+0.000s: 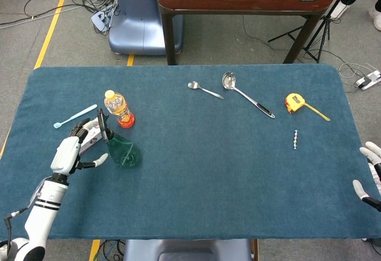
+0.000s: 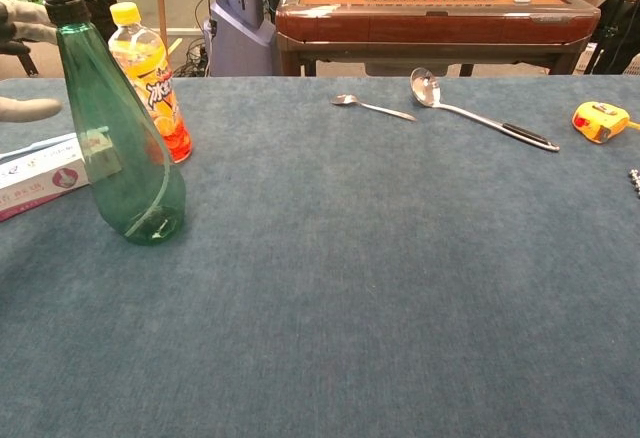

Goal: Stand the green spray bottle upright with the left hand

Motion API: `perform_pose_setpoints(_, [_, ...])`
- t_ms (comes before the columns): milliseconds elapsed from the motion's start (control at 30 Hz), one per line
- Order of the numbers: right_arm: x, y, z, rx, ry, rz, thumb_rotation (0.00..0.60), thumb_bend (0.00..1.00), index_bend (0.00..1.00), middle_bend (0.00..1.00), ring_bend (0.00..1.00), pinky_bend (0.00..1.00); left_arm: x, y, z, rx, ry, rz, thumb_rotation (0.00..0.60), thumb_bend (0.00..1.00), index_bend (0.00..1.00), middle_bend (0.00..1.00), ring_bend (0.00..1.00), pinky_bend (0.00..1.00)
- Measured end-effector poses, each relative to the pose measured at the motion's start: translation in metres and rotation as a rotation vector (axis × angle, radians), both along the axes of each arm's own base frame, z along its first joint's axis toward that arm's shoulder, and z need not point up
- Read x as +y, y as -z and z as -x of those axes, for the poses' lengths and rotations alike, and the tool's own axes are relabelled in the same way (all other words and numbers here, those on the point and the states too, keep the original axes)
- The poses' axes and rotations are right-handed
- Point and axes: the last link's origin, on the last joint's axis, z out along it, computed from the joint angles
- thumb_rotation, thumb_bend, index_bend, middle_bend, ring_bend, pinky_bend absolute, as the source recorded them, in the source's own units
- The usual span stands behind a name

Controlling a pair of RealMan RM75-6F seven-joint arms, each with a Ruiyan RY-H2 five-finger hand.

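The green spray bottle [image 1: 122, 151] [image 2: 125, 158] stands on its base at the table's left, leaning slightly left, with its dark nozzle on top. My left hand [image 1: 70, 149] is just left of it with fingers spread and holds nothing. In the chest view only its fingertips [image 2: 28, 108] show at the left edge, the lower one apart from the bottle and the upper one close to the nozzle. My right hand [image 1: 370, 179] lies at the table's right edge, fingers apart and empty.
An orange drink bottle [image 1: 119, 109] [image 2: 150, 78] stands right behind the spray bottle. A white box [image 2: 40, 173] and a light blue spoon [image 1: 74, 116] lie to the left. A spoon [image 1: 204, 89], ladle [image 1: 246, 100], yellow tape measure [image 1: 296, 102] and bolt [image 1: 295, 139] lie to the right.
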Motion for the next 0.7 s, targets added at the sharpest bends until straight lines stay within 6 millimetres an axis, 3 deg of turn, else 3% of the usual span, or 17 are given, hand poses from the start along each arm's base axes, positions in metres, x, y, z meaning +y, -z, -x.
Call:
perform_pose_setpoints(233, [-0.004,0.001,0.001,-0.001,-0.001,-0.008,0.600,0.31,0.21,0.16,0.05,0.06,-0.021,-0.022,0.026,0.119,-0.091,-0.015,0.600,0.27,0.14,0.14,0.02,0.00])
perform_pose_setpoints(700, [-0.008,0.010,0.000,-0.028,-0.027,-0.076,0.600,0.33,0.21,0.16,0.07,0.06,-0.073,-0.044,0.050,0.407,-0.147,-0.192,0.600,0.27,0.20,0.14,0.02,0.00])
